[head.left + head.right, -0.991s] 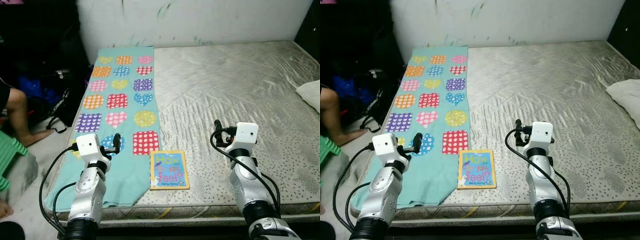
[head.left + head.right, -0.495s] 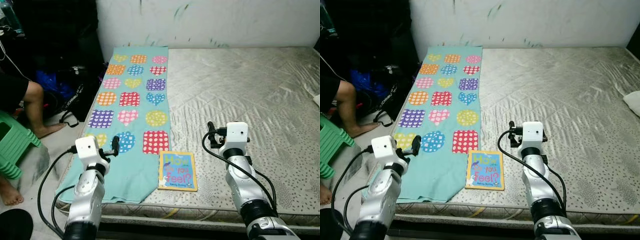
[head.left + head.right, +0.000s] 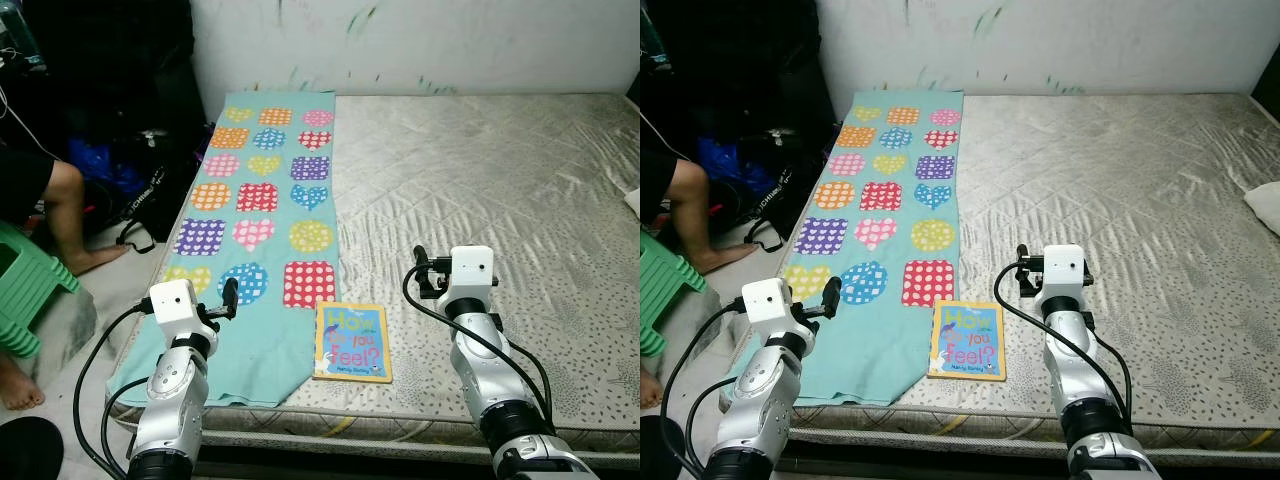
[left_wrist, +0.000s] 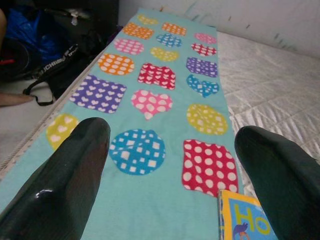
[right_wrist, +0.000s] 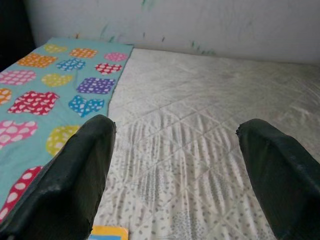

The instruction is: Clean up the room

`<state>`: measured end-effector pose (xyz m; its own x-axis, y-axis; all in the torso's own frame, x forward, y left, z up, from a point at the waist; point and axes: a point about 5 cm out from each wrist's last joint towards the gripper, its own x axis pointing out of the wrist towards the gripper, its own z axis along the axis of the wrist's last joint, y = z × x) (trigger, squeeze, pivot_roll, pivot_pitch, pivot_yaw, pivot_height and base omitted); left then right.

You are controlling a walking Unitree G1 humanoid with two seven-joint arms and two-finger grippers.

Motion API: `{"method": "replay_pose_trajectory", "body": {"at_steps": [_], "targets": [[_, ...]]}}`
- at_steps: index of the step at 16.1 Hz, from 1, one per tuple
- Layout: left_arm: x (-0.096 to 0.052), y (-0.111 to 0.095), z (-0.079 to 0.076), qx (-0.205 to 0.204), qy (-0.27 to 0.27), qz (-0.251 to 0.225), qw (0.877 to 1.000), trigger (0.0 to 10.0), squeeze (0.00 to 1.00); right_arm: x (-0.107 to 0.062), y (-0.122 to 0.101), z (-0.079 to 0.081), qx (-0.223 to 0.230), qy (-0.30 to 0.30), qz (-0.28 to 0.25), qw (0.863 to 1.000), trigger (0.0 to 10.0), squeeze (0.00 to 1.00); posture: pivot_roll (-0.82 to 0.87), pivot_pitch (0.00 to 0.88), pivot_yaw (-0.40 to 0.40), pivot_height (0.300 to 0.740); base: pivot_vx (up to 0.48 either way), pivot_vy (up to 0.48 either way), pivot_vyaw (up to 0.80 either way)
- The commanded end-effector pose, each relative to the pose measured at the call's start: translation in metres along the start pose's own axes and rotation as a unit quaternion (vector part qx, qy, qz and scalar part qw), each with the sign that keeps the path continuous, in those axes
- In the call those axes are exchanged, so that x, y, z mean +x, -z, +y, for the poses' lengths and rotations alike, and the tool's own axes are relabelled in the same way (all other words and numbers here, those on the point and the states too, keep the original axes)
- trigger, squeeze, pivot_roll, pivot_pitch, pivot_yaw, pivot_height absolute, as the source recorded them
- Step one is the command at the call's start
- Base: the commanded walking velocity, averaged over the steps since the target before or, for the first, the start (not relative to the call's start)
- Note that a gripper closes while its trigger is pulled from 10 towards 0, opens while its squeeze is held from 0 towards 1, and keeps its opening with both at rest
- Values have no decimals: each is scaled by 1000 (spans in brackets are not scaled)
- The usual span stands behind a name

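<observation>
On the bed (image 3: pixel 520 190), near its front edge: book (image 3: pixel 352 342), half on our teal blanket (image 3: pixel 255 210); left pincer (image 4: pixel 170 165) and right pincer (image 5: pixel 175 170) both spread, grasping nothing

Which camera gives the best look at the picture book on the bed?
The left eye view: the book lies whole, cover readable, on the mattress. The right eye view matches. The left wrist view catches one corner, the right wrist view a sliver.
</observation>
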<state>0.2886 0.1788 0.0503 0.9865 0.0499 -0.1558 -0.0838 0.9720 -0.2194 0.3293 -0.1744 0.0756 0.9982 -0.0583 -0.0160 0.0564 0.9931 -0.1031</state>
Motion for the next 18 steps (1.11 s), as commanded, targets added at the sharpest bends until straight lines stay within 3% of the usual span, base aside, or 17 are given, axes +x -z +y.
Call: {"method": "replay_pose_trajectory", "body": {"at_steps": [1,11,13,16,18], "targets": [[1,-4,0,4,5,-7,1000,10000,0,2,-4,2,2,2,-3,1000,10000,0,-106,0,49,740,0,0,0],[-4,-4,6,23,5,-2,1000,10000,0,0,-1,-2,-12,5,2,1000,10000,0,-108,0,53,740,0,0,0],[-13,-9,10,28,10,-9,1000,10000,0,-3,-3,-5,-11,0,-9,1000,10000,0,-109,0,56,740,0,0,0],[-40,-16,19,68,10,-29,997,10000,0,-14,-5,-19,-17,8,-24,1000,10000,0,-90,0,41,740,0,0,0],[-48,-16,25,70,0,-28,997,10000,0,-20,-3,-26,-19,12,-23,999,10000,0,-86,0,38,740,0,0,0]]}}
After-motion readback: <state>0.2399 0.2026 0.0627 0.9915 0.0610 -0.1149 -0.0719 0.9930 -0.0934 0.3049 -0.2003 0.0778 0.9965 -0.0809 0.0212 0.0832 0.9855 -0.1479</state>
